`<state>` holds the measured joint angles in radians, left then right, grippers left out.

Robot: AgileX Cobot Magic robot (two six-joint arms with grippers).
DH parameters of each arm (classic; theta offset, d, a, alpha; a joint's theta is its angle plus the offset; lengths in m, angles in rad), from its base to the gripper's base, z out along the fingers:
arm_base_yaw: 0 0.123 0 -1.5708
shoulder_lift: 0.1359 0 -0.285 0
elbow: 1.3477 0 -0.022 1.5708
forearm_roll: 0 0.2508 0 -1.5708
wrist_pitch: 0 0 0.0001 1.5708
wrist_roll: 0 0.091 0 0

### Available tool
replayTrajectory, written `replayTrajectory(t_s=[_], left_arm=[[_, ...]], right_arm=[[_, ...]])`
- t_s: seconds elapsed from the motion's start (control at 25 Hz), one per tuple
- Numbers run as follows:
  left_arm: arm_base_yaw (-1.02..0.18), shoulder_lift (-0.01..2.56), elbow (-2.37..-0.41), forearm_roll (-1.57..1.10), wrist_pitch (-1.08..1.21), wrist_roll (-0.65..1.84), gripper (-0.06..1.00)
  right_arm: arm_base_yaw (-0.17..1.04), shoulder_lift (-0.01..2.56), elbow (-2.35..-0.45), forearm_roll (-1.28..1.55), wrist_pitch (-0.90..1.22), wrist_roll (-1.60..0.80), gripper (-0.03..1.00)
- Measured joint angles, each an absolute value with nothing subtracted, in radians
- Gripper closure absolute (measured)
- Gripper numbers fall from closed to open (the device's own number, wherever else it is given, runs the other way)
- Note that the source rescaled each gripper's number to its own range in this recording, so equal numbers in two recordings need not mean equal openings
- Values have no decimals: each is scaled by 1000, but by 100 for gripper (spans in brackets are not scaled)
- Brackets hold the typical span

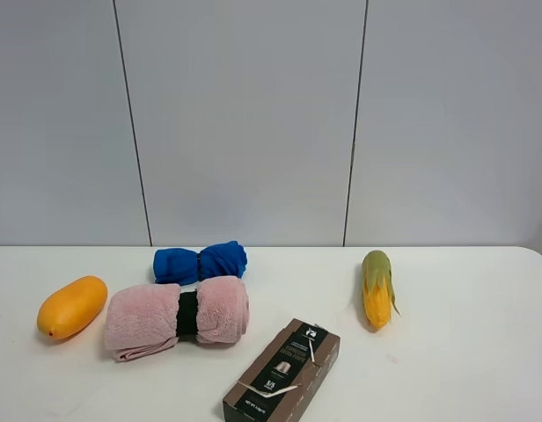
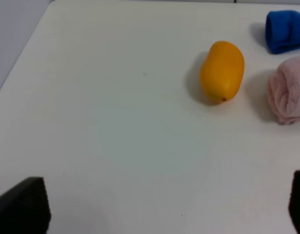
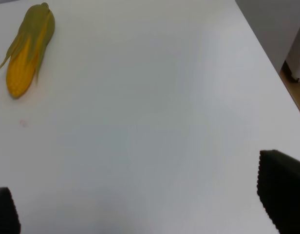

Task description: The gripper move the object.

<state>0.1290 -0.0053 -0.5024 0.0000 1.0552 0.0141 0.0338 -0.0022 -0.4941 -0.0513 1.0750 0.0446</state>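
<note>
**Mango lies untouched ahead of the left gripper**

Mango (image 1: 71,307), glossy orange-yellow with a small dark tip, rests on the white table (image 1: 465,352) well ahead of the left gripper (image 2: 164,204) and off to one side of its line. Nothing touches it. Just beyond the fruit from that gripper are a rolled pink towel (image 1: 177,318) and, farther off, a rolled blue towel (image 1: 200,262), each bound by a dark band.

A dark brown box (image 1: 282,372) lies flat beside the pink towel. It carries a small white logo and pale print, too small to read.

The left gripper hovers well above bare table, its two black jaws spread wide at the edges of the wrist view, empty. The right gripper (image 3: 150,209) is likewise wide apart and holds nothing; a corn cob (image 3: 26,48) with green husk lies well ahead of it. Neither arm shows in the high view.
</note>
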Motion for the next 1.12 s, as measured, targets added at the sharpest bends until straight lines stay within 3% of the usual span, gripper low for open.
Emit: replayTrajectory(t_s=[1.12], left_arm=[[129,-5,-502,0,1055,10,-5]], right_arm=[[34,-2,-494,-51,1075,45,-3]])
